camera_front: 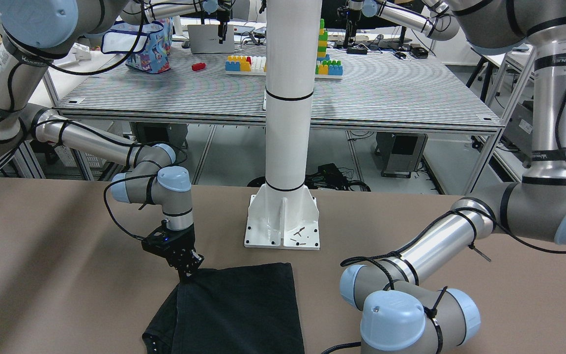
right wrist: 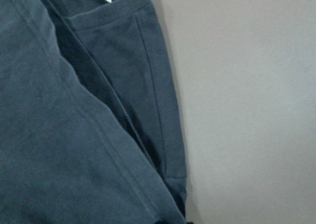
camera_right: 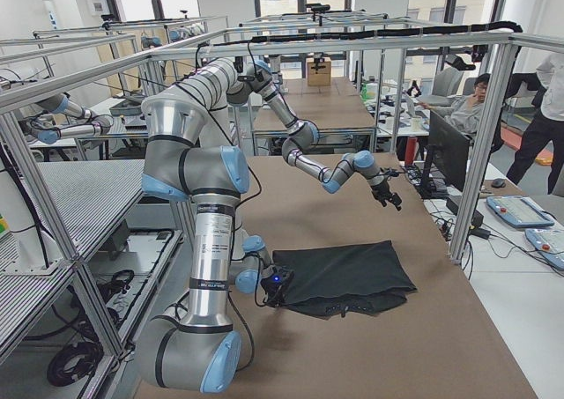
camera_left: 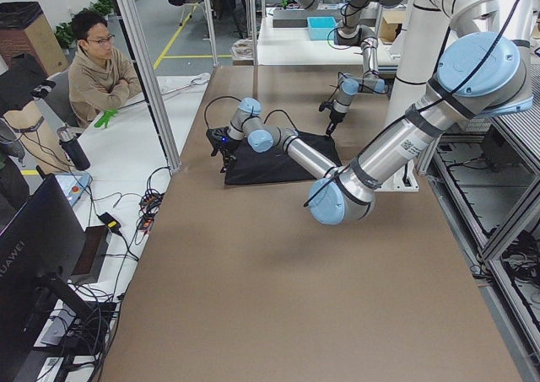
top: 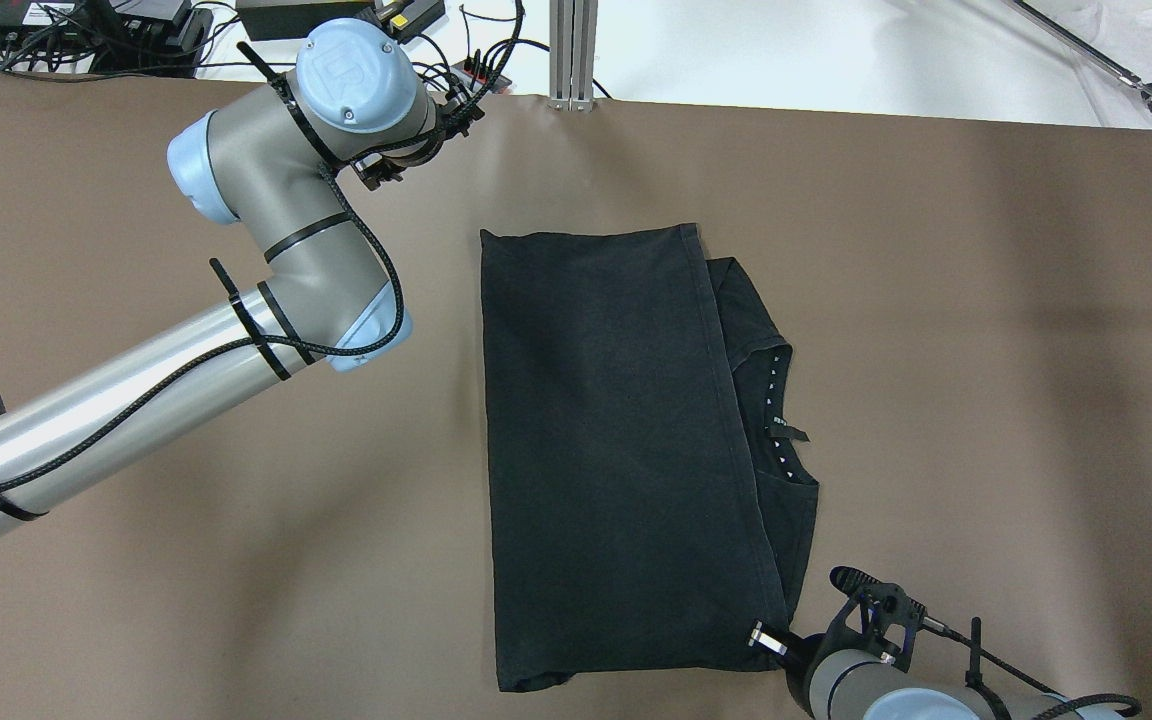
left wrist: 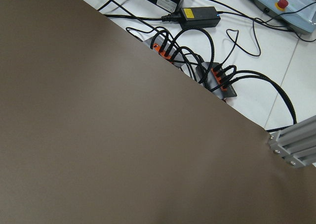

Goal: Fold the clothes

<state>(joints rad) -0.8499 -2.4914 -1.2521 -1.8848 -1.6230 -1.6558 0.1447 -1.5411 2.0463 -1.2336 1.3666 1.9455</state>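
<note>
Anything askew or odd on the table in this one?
The black shirt is folded unevenly: the top layer stops short, leaving a strip with the collar and label uncovered on the side nearest the right gripper. Nothing looks spilled or damaged.

The clothes [top: 606, 430] are thin, soft black cloth, totally matt, with stitched hems. The table [top: 986, 350] top looks like a smooth matt brown sheet. The arms [top: 86, 420] are satiny silver metal with glossy pale-blue plastic caps, and the post [camera_front: 290, 98] is shiny white.
</note>
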